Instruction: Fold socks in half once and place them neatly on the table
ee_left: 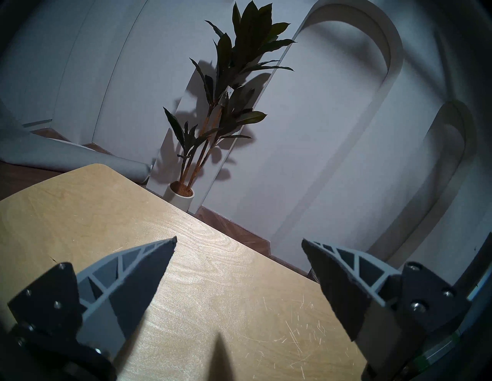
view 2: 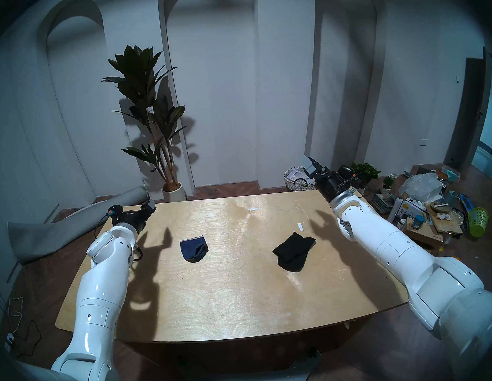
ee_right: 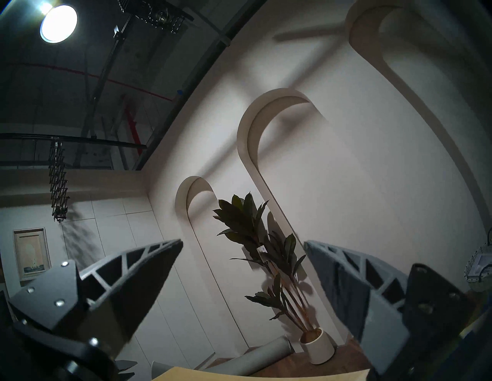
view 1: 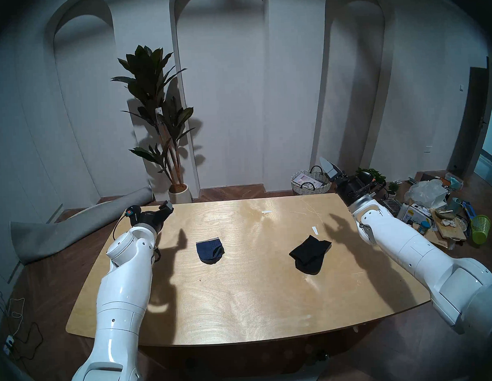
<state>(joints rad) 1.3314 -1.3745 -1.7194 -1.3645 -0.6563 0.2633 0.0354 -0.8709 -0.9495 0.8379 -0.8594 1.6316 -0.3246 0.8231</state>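
The navy-blue sock (view 1: 210,250) (view 2: 194,250) lies doubled over on the left half of the table (view 1: 244,298) (view 2: 230,299). The black sock (view 1: 309,254) (view 2: 294,251) lies doubled over on the right half. My left gripper (view 1: 166,207) (ee_left: 238,240) hangs open and empty above the table's far left corner, well away from the navy sock. My right gripper (view 1: 330,167) (ee_right: 243,242) is open and empty, raised beyond the far right corner and pointing up toward the wall. Neither wrist view shows a sock.
Two white tape strips (view 1: 266,211) (view 1: 315,230) lie on the far part of the table. Behind it stand a potted plant (view 1: 163,127), a wicker basket (view 1: 310,181) and a rolled grey mat (view 1: 72,227). Floor clutter with a green bin (view 1: 480,229) sits to the right.
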